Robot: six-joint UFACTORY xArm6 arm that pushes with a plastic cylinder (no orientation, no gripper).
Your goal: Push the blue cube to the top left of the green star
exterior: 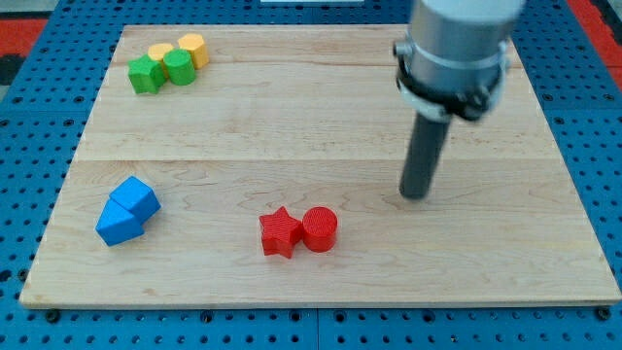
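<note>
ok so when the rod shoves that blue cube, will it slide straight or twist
The blue cube probably slides easily on the smooth board. It touches the second blue block, so both may move or twist. My tip is far off, toward the view's right.

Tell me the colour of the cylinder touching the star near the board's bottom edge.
Red, the same as the star; the cylinder shows plainly in the camera view.

Pale wooden board (321, 107) with light grain, lying on a blue pegboard surface (39, 194) dotted with holes. On the board: two blue blocks (127, 210), a red star (280, 232) touching a red cylinder (320, 229), two green blocks (161, 70), two yellow-orange blocks (181, 49). Dark grey rod, my tip (416, 194).
</note>
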